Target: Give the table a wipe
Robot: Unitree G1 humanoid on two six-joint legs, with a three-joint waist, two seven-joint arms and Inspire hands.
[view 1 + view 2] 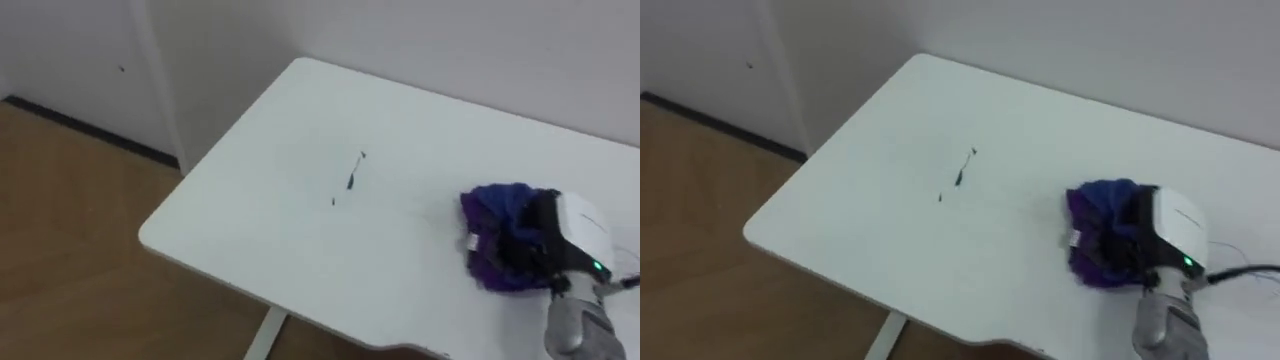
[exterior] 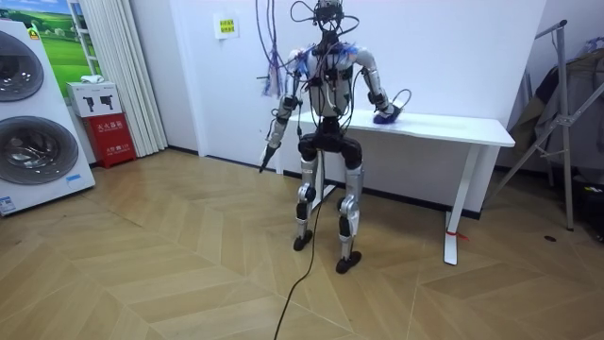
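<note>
A white table [image 1: 290, 240] carries a few small dark marks [image 1: 352, 180] near its middle. To the right of the marks lies a fluffy purple cloth [image 1: 497, 230]. My right hand [image 1: 578, 232] rests on the cloth from the right, and its dark fingers curl into it. In the room view I stand at the table [image 2: 453, 127] with the right hand [image 2: 382, 113] on the cloth there. My left hand [image 2: 270, 144] hangs at my side, off the table.
The table's left corner and front edge drop off to wooden floor [image 1: 60, 220]. A white wall [image 1: 480, 40] runs along the back. Two washing machines [image 2: 28, 142] and a red box [image 2: 106, 132] stand on the room view's left, a metal rack [image 2: 566, 113] on its right.
</note>
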